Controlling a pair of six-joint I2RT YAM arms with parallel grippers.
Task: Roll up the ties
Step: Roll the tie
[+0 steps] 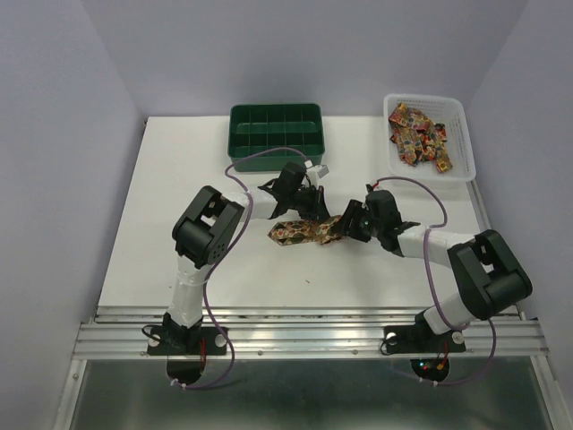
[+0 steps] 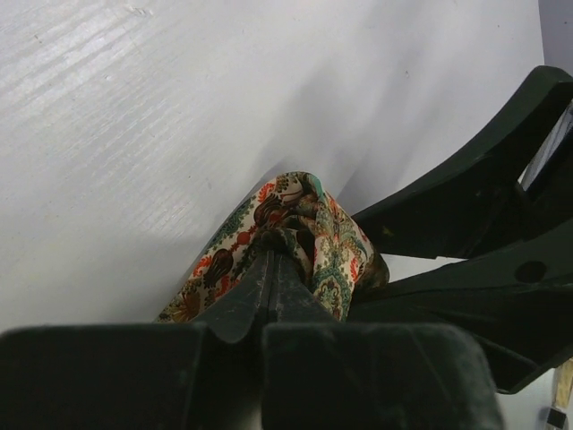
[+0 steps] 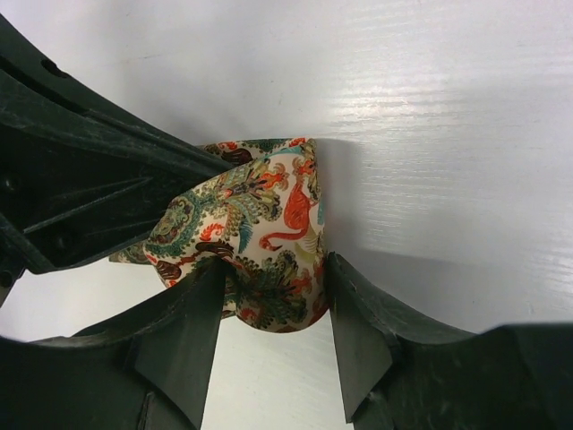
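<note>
From above, one tie (image 1: 300,232) lies on the white table (image 1: 179,197) near its middle, stretched left to right, with its right end bunched where both arms meet. The left gripper (image 1: 315,218) reaches down onto that end from behind, and the right gripper (image 1: 345,226) comes in from the right. More ties (image 1: 419,134) are heaped in the basket (image 1: 461,116) at the far right corner. The green tray (image 1: 235,130) stands at the far edge, well apart from the tie.

In the left wrist view, the left gripper (image 2: 270,282) is clenched, its fingers pressed together on a fold of the tie (image 2: 318,242), which humps up over their tips. The right gripper's dark fingers come in from the right side.

In the right wrist view, the right gripper (image 3: 273,267) has its fingers (image 3: 192,331) apart, one on each side of the bunched tie (image 3: 269,206), both touching the cloth. Whether they squeeze it or only flank it I cannot tell. The left gripper fills the left side, against the tie.
</note>
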